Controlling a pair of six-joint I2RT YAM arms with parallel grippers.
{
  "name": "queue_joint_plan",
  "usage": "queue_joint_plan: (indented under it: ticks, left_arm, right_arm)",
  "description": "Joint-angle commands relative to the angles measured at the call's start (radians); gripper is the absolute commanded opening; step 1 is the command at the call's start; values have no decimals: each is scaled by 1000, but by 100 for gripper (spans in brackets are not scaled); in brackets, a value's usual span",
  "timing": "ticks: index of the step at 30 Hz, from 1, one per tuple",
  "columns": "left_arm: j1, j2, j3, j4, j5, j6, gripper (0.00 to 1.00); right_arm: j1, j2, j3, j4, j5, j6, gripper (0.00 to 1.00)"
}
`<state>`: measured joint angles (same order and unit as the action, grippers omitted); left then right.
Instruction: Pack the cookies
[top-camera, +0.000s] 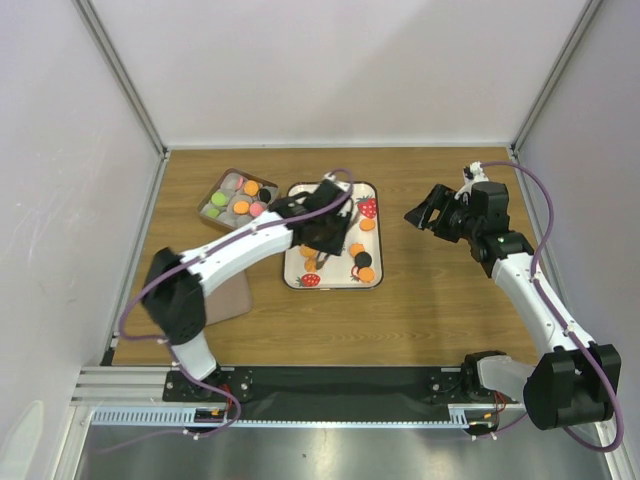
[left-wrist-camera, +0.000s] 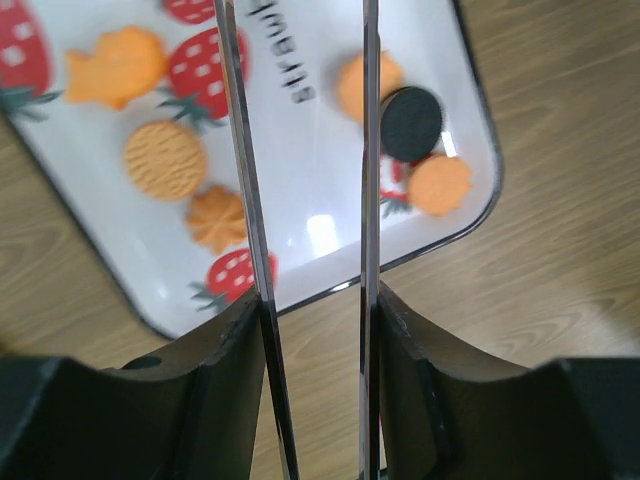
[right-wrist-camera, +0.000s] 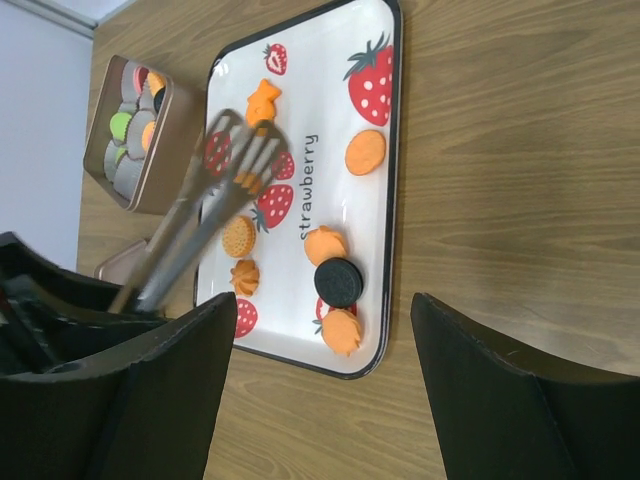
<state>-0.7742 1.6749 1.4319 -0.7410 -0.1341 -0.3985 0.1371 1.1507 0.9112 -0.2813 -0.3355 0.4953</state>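
The left gripper (top-camera: 318, 230) is clamped round a pair of tongs (right-wrist-camera: 215, 190), blades apart with nothing between, poised over the tray (right-wrist-camera: 330, 160) where loose cookies (right-wrist-camera: 338, 282) lie; the box (top-camera: 213, 192) beside it looks part filled. The right gripper (top-camera: 418, 213) hangs wide, well aside; next, I'd say, the blades must drop astride one cookie and squeeze.

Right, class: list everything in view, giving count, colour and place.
table: one, brown wood, beneath everything
tray: one, white with red strawberries, centre
tin: one, brown, left of tray
tray cookies: eight, seven orange and one black, on tray
tin cookies: several, green, orange, pink, black, in tin
lid: one, pinkish brown, partly under left arm
tongs: one pair, metal, over tray
left pincer: black, shut on tongs
right pincer: black, open, right of tray
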Motion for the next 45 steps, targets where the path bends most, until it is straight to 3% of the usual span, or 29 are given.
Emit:
queue_joint_plan:
  ticks: [1, 15, 45]
  left_arm:
    - [-45, 78, 110, 23, 13, -23, 48]
    - [-79, 250, 231, -15, 14, -7, 47]
    - [-82, 327, 265, -28, 21, 3, 48]
  right_arm:
    - [-7, -26, 20, 5, 30, -18, 77]
    - [-7, -31, 20, 7, 18, -18, 77]
    - [-8, -36, 20, 10, 10, -18, 77]
